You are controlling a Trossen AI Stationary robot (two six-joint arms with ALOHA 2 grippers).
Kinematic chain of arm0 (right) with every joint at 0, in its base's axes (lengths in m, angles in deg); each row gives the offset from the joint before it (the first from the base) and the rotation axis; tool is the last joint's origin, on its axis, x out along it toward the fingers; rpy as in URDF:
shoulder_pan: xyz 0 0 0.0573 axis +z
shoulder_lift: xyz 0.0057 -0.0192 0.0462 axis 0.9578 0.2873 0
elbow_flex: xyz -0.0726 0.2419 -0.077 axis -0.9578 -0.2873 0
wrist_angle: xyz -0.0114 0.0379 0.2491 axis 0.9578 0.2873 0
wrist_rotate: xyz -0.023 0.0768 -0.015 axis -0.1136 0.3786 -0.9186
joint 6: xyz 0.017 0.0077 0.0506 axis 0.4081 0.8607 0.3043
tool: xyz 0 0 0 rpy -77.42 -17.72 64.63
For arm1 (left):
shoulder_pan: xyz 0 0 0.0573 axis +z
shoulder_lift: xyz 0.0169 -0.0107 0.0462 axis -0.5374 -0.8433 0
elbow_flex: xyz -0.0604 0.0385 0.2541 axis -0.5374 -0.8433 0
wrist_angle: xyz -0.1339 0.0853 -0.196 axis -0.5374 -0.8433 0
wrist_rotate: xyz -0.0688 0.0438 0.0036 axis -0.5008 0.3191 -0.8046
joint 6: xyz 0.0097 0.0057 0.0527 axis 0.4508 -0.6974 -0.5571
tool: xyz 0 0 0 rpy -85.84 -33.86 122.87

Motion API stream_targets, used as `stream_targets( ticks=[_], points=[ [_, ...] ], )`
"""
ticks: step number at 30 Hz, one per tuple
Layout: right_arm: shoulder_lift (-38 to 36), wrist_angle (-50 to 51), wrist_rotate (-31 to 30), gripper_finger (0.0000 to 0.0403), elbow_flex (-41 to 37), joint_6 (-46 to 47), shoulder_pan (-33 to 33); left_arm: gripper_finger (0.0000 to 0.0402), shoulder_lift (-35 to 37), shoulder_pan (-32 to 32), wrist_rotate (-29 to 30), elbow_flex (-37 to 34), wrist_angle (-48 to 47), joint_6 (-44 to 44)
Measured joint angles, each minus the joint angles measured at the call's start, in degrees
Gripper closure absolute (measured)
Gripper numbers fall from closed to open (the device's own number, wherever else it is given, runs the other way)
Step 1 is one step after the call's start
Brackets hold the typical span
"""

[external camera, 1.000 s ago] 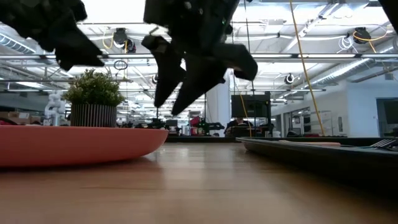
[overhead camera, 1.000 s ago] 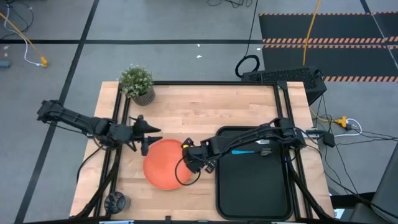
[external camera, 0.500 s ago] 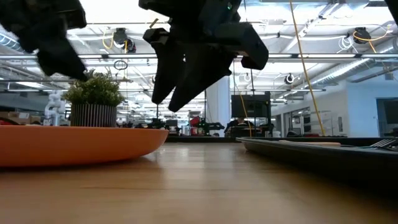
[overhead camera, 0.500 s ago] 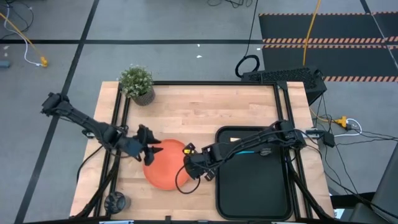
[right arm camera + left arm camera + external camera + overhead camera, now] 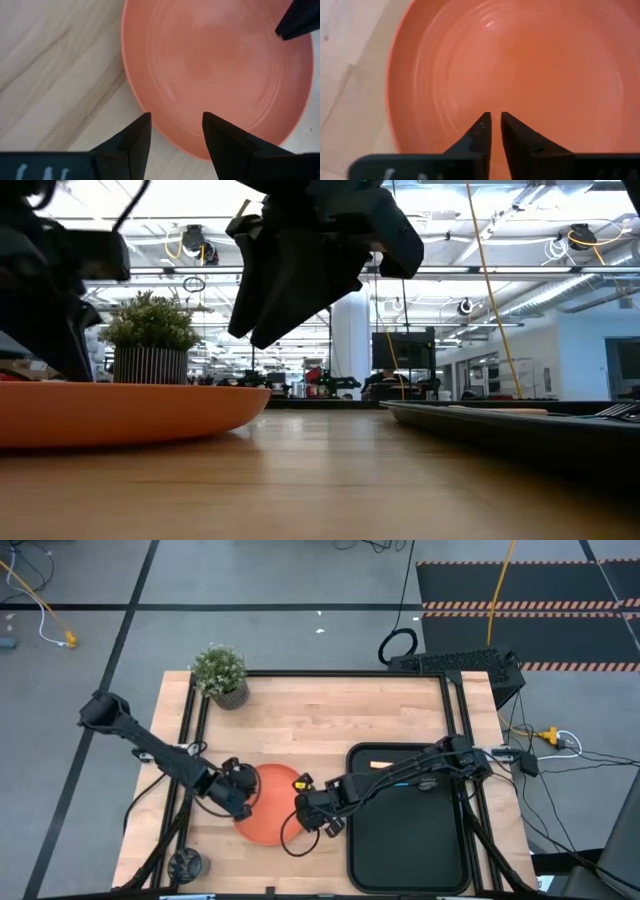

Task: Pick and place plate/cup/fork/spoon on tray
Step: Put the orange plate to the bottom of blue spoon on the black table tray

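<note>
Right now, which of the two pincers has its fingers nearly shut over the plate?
The left pincer, over the orange plate's left side: its fingers are almost together. The right pincer, at the opposite rim, has its fingers spread apart.

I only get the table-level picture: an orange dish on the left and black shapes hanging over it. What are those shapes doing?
Observer: They are two grippers. From above, the left gripper is at the left edge of the plate and the right gripper is at its right edge.
Operator: Is the right one open?
Observer: Yes. Its wrist camera shows its fingers spread, pointing at the plate's rim.
Operator: And the black slab on my right?
Observer: That is the tray. It holds the fork, partly hidden under the right arm.
</note>
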Motion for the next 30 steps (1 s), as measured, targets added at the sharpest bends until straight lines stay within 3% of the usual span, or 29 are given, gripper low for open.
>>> stream_targets(
  ticks=[4, 11, 18, 25, 30],
  points=[
    [0.0, -0.6, -0.2, 0.0234, 0.0, 0.0, -0.4, 0.0396, -3.5, 2.2, -4.1, 0.0, 3.7, -0.8],
    [0.0, -0.3, -4.6, 0.0234, 0.0, 4.2, -1.5, 0.0398, -11.6, 6.3, -9.9, 0.1, 12.2, -4.8],
    [0.0, 2.0, -4.4, 0.0234, 0.0, 4.9, -1.6, 0.0397, -15.6, 10.0, -13.2, 0.1, 21.6, -10.8],
    [0.0, 13.0, 4.4, 0.0234, -0.1, 7.9, -0.9, 0.0396, -15.7, 11.5, -12.8, 0.1, 22.6, -11.7],
    [0.1, 12.0, 4.6, 0.0234, -2.4, 6.6, 1.0, 0.0395, -15.7, 12.4, -11.8, 0.1, 22.4, -12.0]
  ],
)
